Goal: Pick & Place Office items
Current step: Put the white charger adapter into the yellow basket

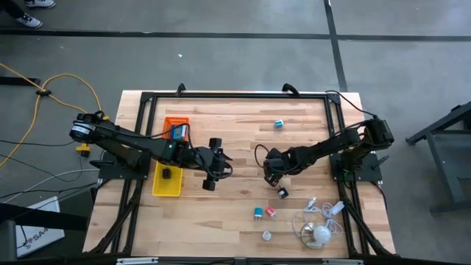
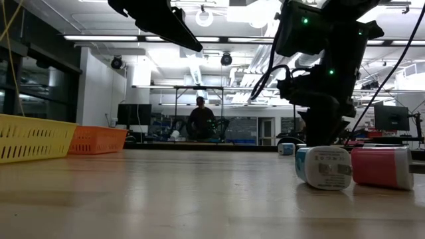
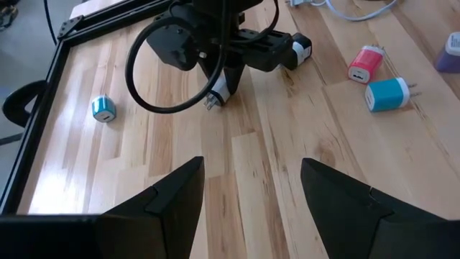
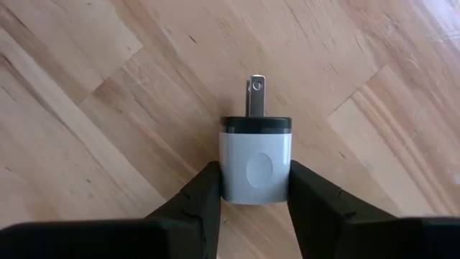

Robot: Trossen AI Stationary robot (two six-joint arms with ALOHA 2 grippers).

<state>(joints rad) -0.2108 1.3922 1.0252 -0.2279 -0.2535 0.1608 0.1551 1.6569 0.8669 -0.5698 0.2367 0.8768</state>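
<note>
My right gripper (image 4: 253, 188) is near the table's middle (image 1: 272, 171), shut on a white charger block (image 4: 254, 162) with a black face and metal prongs. My left gripper (image 3: 251, 188) is open and hovers to its left (image 1: 213, 168), touching nothing. Loose on the wood lie a blue block (image 1: 280, 124), a black-and-white block (image 1: 282, 193), a teal block (image 1: 259, 213), a pink block (image 1: 270, 212) and a pale block (image 1: 267, 235). A black clip (image 1: 167, 174) lies in the yellow tray. My right gripper pinches the white charger block by its two flat sides (image 4: 230, 180) at the rear end, one finger on each. The fingers (image 3: 231, 72) come from above, slanting down. The prongs (image 4: 256, 93) point away from the fingers toward the wood; whether they touch it I cannot tell.
The yellow tray (image 1: 156, 190) and the orange tray (image 1: 168, 120), which holds a blue item, lie on the left side. A white cable bundle with a round piece (image 1: 321, 234) lies at the near right. A black frame (image 1: 235, 96) runs around the table. A person stands far behind (image 2: 200, 119).
</note>
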